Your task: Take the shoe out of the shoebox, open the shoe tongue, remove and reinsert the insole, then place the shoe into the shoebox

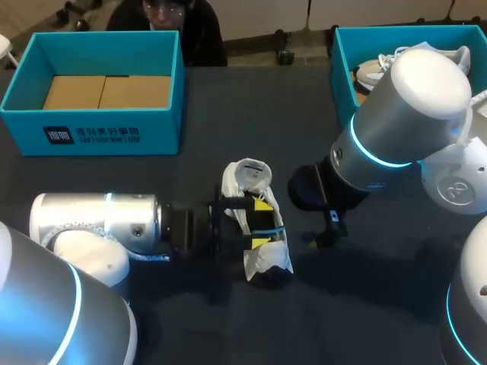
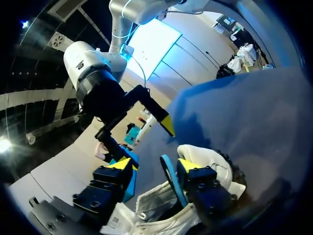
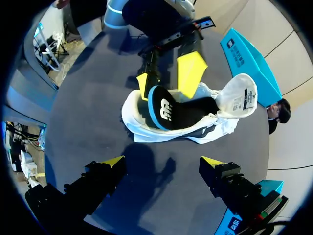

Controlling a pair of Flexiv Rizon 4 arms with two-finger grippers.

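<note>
Jaws on the left gripper (image 2: 155, 166) stand apart over the white shoe (image 1: 268, 257). The blue-edged insole (image 2: 169, 178) sticks up between them, close against one finger (image 2: 188, 165) and clear of the other (so nothing is pinched). On the right gripper (image 3: 164, 164) they gape wide and hold nothing, hanging above the dark table (image 1: 228, 327) just beside the shoe. It lies mid-table, outside the left shoebox (image 1: 91, 133) and the right shoebox (image 1: 342, 72).

Dark table (image 1: 251, 99), brown cardboard sheets (image 1: 106, 91)
</note>
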